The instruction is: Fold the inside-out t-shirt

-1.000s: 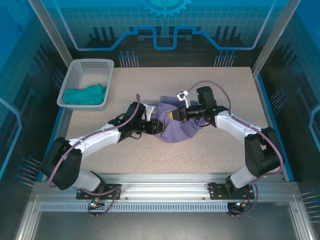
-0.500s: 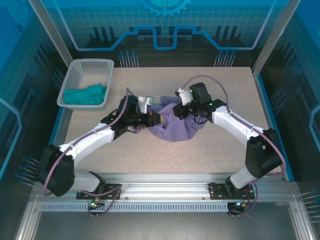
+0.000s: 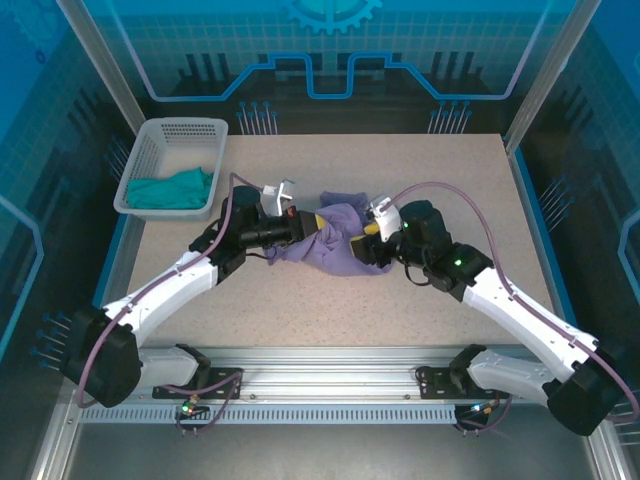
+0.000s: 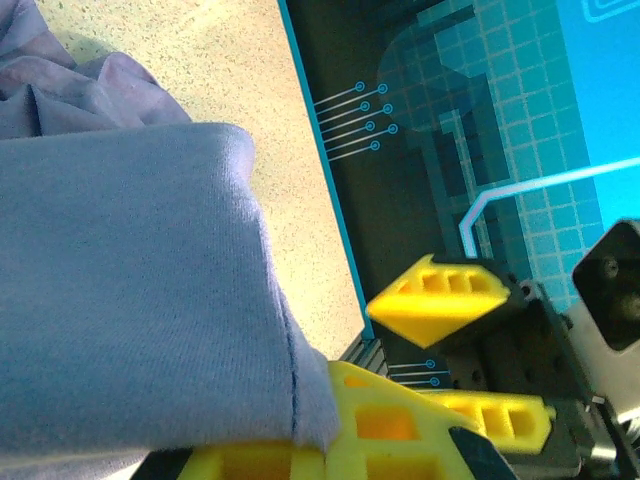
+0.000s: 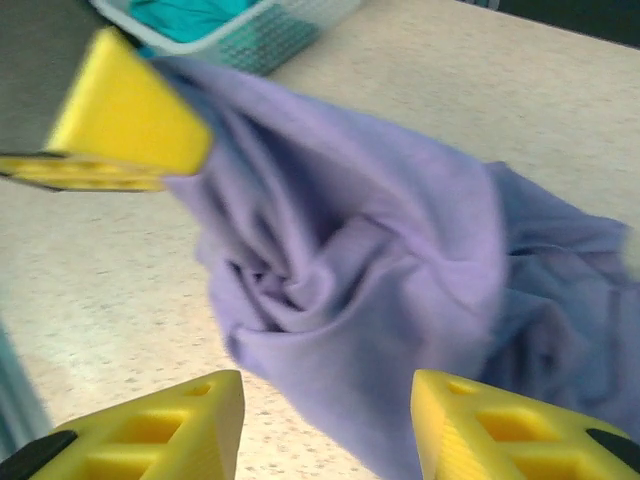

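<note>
The inside-out t-shirt lies bunched in a lavender heap at the table's middle. My left gripper is shut on its left edge; in the left wrist view the cloth runs down into the yellow pinch of the gripper. My right gripper stands open at the heap's right side. In the right wrist view that gripper has its jaws wide apart, with twisted folds of the shirt just ahead and touching neither pad. The left gripper's yellow finger holds the cloth at the upper left there.
A white basket with a teal garment stands at the back left, also seen as the basket in the right wrist view. The right gripper's yellow fingers show close by in the left wrist view. Bare tabletop surrounds the heap.
My left gripper has shut on the shirt and lifted it. My right gripper has let go, opened, and swung round to the heap's near right.
</note>
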{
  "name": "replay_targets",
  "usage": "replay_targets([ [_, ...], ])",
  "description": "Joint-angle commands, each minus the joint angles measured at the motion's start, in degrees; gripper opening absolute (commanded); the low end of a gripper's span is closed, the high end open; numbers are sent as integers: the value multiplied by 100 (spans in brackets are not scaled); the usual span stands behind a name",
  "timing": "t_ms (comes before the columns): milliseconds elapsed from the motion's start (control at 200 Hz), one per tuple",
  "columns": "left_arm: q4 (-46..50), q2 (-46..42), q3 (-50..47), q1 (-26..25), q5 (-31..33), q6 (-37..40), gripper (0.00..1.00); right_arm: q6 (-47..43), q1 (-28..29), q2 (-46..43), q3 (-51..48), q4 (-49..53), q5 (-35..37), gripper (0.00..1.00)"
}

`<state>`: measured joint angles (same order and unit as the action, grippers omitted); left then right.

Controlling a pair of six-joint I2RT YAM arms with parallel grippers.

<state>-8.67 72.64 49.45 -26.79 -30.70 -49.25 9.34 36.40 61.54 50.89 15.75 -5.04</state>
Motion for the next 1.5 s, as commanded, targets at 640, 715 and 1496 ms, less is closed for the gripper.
replay_targets([
  [640,169,-490,-114,226,79,218,0,1060,-629,1116,-539,-1483,-976,0],
  [715,99,-565,-178,313,68,173,0,854,-665,949,-699,-1521,-1050,0],
  [1496,3177,-1051,45,-9,3305,2549,51,109,-592,778,-918,-2746,-2318,0],
])
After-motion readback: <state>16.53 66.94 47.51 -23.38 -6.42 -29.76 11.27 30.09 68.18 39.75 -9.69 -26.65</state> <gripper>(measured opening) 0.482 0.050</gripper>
